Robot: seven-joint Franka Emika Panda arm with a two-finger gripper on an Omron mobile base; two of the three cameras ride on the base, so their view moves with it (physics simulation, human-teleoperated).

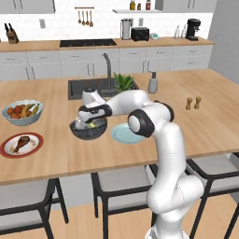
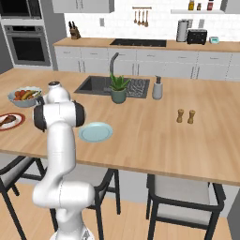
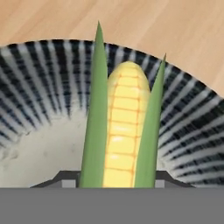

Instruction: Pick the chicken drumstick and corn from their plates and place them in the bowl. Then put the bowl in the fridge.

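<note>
Pincer (image 3: 113, 181) grasping corn (image 3: 122, 127), long axis pointing up-frame, held directly over bowl (image 3: 48, 74) interior, frame centre.

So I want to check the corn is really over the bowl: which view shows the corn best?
The hand view: the corn stands large between the jaws, with the bowl behind it. The left base view gives a yellow glimpse under the gripper. In the right base view the arm covers it.
</note>
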